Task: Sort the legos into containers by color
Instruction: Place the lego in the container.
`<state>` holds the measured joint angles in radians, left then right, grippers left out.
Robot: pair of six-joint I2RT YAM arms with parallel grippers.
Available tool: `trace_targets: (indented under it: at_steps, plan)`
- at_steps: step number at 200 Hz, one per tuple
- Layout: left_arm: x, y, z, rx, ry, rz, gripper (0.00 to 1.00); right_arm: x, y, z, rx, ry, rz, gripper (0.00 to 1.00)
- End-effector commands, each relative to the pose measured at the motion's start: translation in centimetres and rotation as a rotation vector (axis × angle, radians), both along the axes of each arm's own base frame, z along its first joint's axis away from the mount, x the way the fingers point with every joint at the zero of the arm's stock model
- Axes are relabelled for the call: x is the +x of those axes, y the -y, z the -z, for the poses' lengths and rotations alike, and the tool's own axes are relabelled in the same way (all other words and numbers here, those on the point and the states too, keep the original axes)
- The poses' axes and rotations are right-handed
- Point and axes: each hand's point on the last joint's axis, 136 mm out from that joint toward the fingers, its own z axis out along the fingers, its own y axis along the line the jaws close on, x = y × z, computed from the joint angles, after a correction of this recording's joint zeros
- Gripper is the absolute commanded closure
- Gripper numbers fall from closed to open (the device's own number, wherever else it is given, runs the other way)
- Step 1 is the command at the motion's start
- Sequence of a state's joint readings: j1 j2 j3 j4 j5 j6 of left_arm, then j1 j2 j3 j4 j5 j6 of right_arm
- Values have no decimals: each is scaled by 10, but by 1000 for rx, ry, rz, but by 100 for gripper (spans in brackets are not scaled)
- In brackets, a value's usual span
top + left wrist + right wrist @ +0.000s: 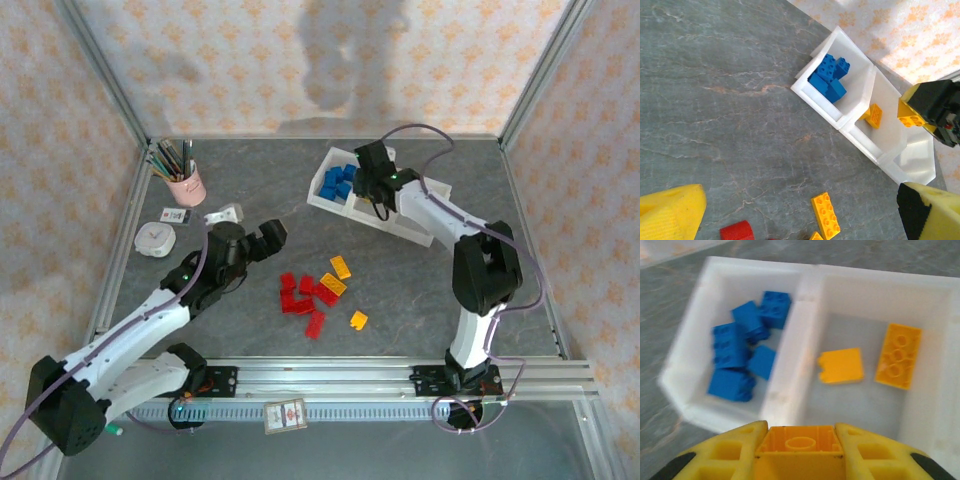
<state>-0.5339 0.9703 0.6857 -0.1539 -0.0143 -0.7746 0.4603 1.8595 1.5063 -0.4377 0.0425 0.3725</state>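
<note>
Above tray (809,276): brick (800,449) (yellow) between jaws.

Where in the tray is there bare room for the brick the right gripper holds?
Middle compartment: bare floor between its two yellow bricks and the wall nearest the right gripper. End compartment looks bare. Blue compartment is crowded with blue bricks.

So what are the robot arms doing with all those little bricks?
They are sorting bricks by colour into a white tray. The right gripper is shut on a yellow brick, holding it above the tray's middle compartment, where two yellow bricks already lie. The blue bricks sit in the end compartment beside it. The left gripper is open and empty, over the table near the red bricks, which lie loose with a few yellow ones.
</note>
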Motion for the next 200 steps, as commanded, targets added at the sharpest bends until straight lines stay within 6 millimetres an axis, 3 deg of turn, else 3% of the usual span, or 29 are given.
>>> trace_targets:
  at_steps: [1, 58, 116, 159, 200]
  plan:
    - [13, 10, -16, 8, 38, 43, 1, 14, 17, 16, -70, -30, 31, 69]
    - [31, 21, -15, -5, 35, 51, 1, 40, 30, 35, -96, -52, 54, 63]
    - [36, 21, -15, -5, 32, 41, 1, 40, 31, 14, -90, -12, 45, 52]
    - [38, 15, -20, -4, 42, 19, 1, 23, 17, -18, 12, 32, -11, 50]
    - [32, 9, -18, -23, 33, 7, 1, -10, 1, -10, 26, -19, -100, 45]
